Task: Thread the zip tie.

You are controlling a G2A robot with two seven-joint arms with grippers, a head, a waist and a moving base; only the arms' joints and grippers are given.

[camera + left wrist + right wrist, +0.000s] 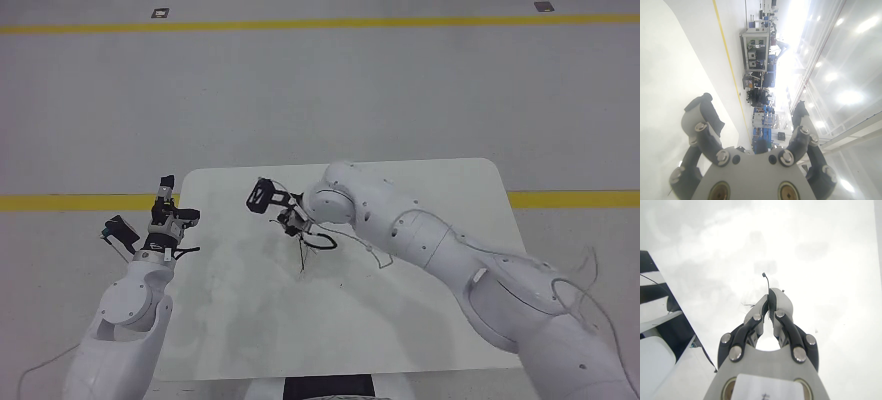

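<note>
The right hand [769, 294] pinches the zip tie [767, 283] over the desk [810, 256]; the left hand [753, 103] hangs released, well apart. Gripped so narrowly, the tie may twist or slip during threading.

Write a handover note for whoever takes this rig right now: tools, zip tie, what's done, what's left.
Left tool: open and empty, at the left edge of the table, apart from the zip tie.
Right tool: shut on the zip tie, over the table. The head pokes out past the fingertips, and the rest of the strap hangs below the tool.
Done: the zip tie is picked up.
Left: no tail shows through the head, so it is not yet threaded. The left tool probably has to take the free end and feed it through the head.
</note>
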